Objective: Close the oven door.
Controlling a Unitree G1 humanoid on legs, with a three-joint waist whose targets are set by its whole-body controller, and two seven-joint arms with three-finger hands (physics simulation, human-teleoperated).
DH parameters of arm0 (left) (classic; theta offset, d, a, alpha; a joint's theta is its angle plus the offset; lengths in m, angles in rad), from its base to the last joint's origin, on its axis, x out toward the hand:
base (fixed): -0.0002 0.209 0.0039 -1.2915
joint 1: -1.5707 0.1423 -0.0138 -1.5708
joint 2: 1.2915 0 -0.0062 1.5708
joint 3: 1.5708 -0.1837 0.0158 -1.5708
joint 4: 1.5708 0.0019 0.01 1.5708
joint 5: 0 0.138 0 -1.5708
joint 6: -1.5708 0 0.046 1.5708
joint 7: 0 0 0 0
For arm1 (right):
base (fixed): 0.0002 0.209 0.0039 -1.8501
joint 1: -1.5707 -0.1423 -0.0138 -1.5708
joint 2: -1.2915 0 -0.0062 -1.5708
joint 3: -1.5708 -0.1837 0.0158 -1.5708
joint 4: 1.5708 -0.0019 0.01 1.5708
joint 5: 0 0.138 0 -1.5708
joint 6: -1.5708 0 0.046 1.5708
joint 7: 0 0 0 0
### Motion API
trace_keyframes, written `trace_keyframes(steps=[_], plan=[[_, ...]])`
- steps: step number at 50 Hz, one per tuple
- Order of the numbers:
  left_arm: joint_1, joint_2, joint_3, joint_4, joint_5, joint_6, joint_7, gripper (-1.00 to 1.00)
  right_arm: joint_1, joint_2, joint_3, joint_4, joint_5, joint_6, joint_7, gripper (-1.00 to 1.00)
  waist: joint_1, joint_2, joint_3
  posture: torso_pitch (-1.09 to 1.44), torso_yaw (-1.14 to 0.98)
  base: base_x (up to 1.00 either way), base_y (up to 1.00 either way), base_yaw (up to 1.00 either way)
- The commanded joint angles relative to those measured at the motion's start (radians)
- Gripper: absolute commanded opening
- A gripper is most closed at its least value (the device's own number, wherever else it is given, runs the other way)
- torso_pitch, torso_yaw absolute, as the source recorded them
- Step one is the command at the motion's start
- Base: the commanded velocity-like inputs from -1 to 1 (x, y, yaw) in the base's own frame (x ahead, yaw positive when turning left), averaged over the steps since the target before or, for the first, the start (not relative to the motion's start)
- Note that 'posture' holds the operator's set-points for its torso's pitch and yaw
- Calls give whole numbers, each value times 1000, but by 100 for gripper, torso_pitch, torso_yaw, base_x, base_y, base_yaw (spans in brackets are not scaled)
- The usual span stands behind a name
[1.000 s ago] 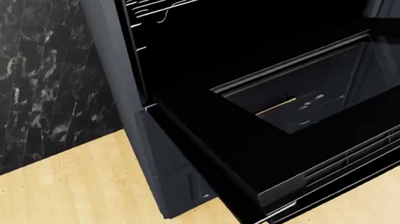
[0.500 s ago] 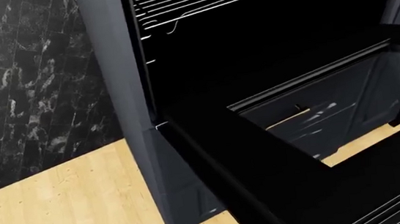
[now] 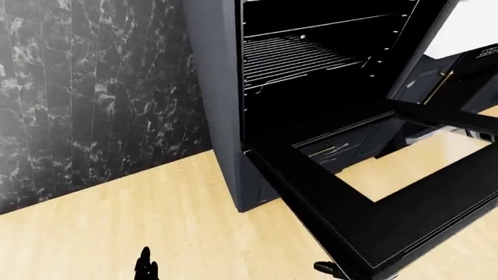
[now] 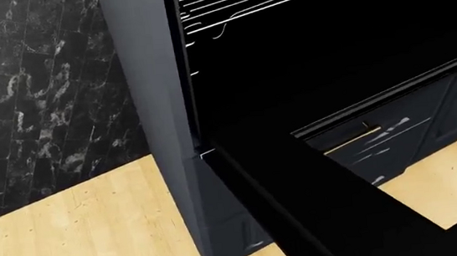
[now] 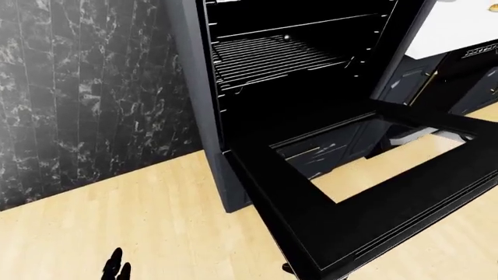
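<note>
The black oven (image 3: pixel 311 58) stands open, with wire racks (image 3: pixel 296 52) showing inside. Its door (image 3: pixel 327 192) hangs down flat, running toward the lower right of the left-eye view. The floor shows through the door's glass pane (image 3: pixel 413 169). The door also fills the lower right of the head view (image 4: pixel 301 184). Dark fingertips of my left hand (image 3: pixel 144 267) poke up at the bottom edge, well left of the door. A small dark tip of my right hand (image 3: pixel 327 268) shows just by the door's lower left edge. Neither hand's grip can be read.
A dark cabinet column (image 3: pixel 214 87) frames the oven's left side. A black marble wall (image 3: pixel 93 87) is to the left, above a light wood floor (image 3: pixel 156 221). Dark cabinets with gold handles (image 3: pixel 436 81) and a white counter (image 3: pixel 467 29) are at the right.
The whole head view has shifted: the oven and its door slide to the right and look larger, so the camera has moved. The door stays open.
</note>
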Motion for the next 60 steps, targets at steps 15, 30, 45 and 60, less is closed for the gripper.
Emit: trace_keyframes(steps=[15,30,45,60], plan=[[-4,12,7,-12,-1,-24,-3,100,-16,-4,-16,-14,92,12,101,100,-5,23,0,0,0,0,0,-7],[-4,8,1,-13,-4,-28,1,100,-16,1,-15,-16,120,15,130,100,-15,26,8,0,0,0,0,-23],[-7,11,2,-12,-5,-23,0,100,-16,2,-14,-17,139,18,148,100,-12,11,11,0,0,0,0,-24],[-8,12,8,-12,-1,-21,-2,100,-16,5,-13,-17,148,19,162,100,-3,76,20,0,0,0,0,-32]])
